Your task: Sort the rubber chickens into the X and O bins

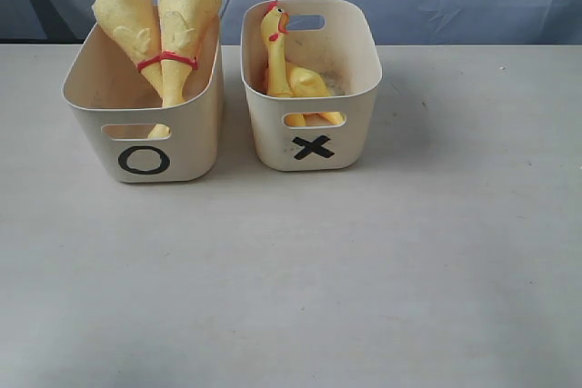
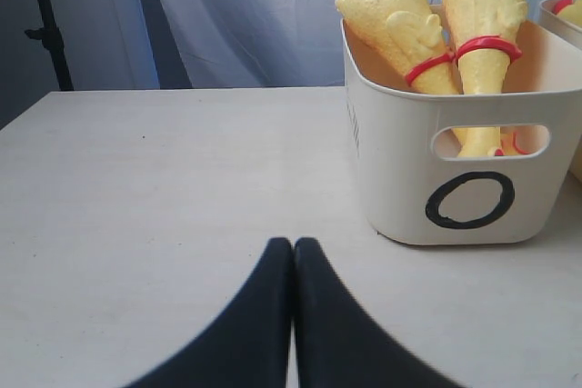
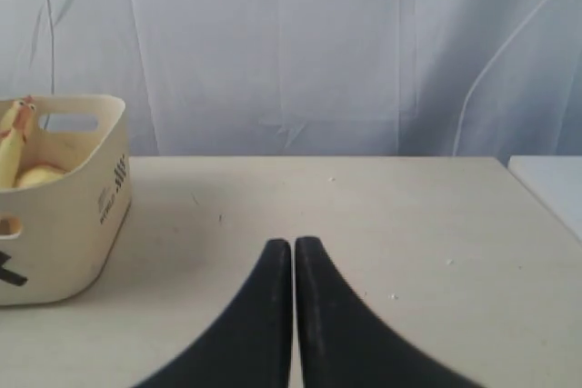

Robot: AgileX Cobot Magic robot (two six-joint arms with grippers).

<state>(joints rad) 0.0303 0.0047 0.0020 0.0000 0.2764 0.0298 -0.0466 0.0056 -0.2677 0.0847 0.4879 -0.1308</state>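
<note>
- Two big rubber chickens (image 1: 186,15) stand head-down in the O bin (image 1: 195,147). Their long axes are steep and lean slightly apart, and their bodies rise well above the rim. A red band rings each neck.
- One small chicken (image 1: 277,52) sits upright in the X bin (image 1: 350,143) with its red comb just above the rim. More yellow shows through the slot handle, but I cannot tell whether that is a fourth chicken.
- The bins sit just beside each other without touching, the O bin on the left of the exterior view.
- The left gripper (image 2: 293,243) has its jaws pressed together and holds nothing. It sits well above the table (image 1: 291,279), with the O bin near and ahead, off to one side.
- The right gripper (image 3: 293,243) is likewise pressed together and empty. The X bin is near it, ahead and off to one side.
- No chicken lies loose on the visible table. Judgement: the sorting looks complete or nearly so, with nothing left for either arm to reach for.
- Materials: the chickens have pebbled, soft-looking yellow skin. The tubs are smooth cream plastic with rounded corners, and the table top is matte and pale.
</note>
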